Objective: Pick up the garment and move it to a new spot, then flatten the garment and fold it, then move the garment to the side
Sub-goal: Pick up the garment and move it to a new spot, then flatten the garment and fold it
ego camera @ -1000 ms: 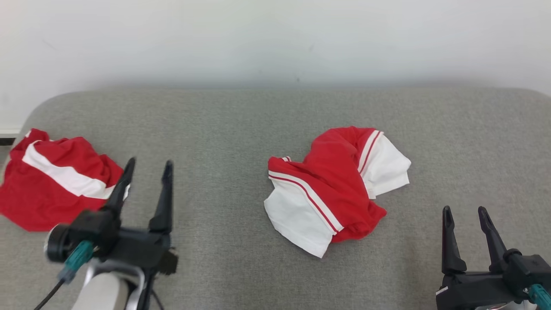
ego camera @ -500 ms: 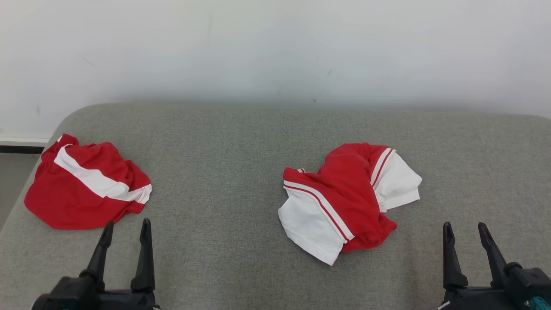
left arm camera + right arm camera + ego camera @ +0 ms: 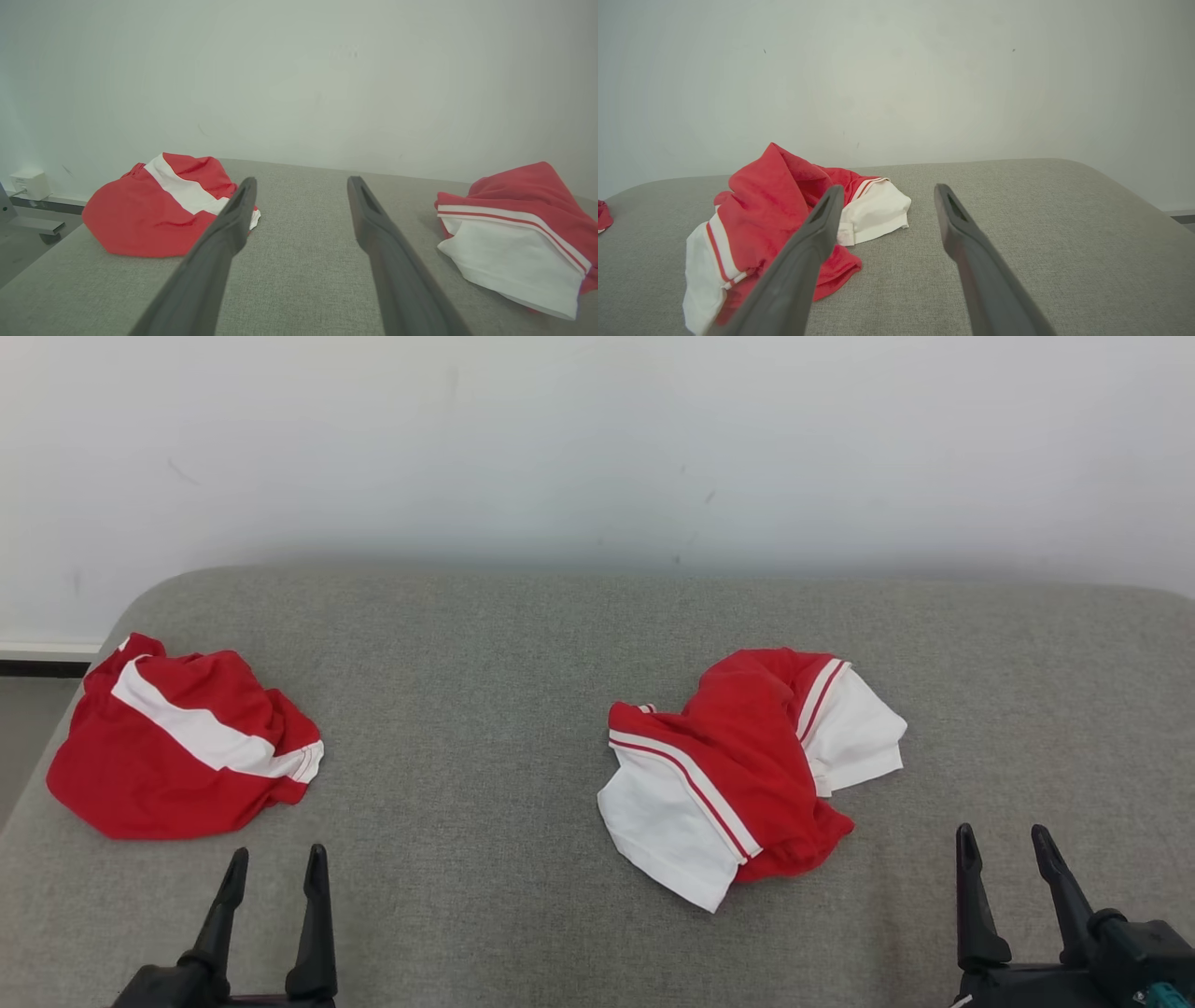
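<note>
A crumpled red and white garment (image 3: 747, 765) lies right of centre on the grey padded surface (image 3: 523, 644). It also shows at the right of the left wrist view (image 3: 514, 233) and left of centre in the right wrist view (image 3: 770, 205). My left gripper (image 3: 276, 854) stands open at the lower left, well to the left of this garment, with nothing between its fingers (image 3: 302, 179). My right gripper (image 3: 1001, 833) is open at the lower right, just beyond the garment's near right corner, and holds nothing either (image 3: 888, 187).
A second red garment with a white band (image 3: 177, 756) lies bunched near the surface's left edge, just ahead of the left gripper (image 3: 154, 210). A white wall rises behind the surface. A rail and a small white box (image 3: 25, 184) sit beyond the left edge.
The left gripper has drawn back from beside the left garment to the lower left. The camera has shifted a little. Neither garment has changed shape; the right gripper has stayed put.
</note>
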### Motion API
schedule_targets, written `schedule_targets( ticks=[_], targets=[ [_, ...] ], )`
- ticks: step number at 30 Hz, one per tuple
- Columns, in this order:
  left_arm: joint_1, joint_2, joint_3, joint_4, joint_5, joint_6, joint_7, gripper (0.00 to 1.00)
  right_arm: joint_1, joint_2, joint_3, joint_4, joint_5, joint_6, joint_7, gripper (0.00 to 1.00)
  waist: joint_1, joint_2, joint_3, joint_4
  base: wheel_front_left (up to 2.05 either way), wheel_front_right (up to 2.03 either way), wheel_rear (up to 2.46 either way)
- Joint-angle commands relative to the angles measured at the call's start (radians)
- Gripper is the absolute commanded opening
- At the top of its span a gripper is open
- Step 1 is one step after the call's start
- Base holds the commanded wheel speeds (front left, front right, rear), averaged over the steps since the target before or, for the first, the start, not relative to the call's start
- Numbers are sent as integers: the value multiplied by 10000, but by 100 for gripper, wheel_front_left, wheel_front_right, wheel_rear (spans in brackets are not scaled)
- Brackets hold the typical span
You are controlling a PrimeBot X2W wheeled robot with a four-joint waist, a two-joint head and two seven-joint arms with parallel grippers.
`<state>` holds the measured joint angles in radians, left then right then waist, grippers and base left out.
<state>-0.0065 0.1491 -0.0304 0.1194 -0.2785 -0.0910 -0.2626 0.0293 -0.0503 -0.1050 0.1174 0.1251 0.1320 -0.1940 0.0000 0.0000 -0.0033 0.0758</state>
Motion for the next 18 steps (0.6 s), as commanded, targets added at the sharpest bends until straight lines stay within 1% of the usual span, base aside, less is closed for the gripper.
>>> schedule_targets(
  ticks=[1,4,9,18],
  targets=[
    [60,-60,34,103,133,-39,-33,100,50,0,27,21,67,-25,5,100,0,0,17,-63,0,0,0],
    [-296,-85,-86,413,267,-130,-33,100,-78,0,113,46,43,-25,-13,100,0,0,108,-217,0,0,0],
    [-1241,-254,-442,996,54,-254,-33,100,-284,0,198,107,-72,-25,16,100,0,0,394,-639,0,0,0],
    [-3573,45,-1784,2900,-279,-413,61,100,-801,1,249,438,-25,-25,-182,100,0,0,1148,-1834,0,0,0]
  ],
)
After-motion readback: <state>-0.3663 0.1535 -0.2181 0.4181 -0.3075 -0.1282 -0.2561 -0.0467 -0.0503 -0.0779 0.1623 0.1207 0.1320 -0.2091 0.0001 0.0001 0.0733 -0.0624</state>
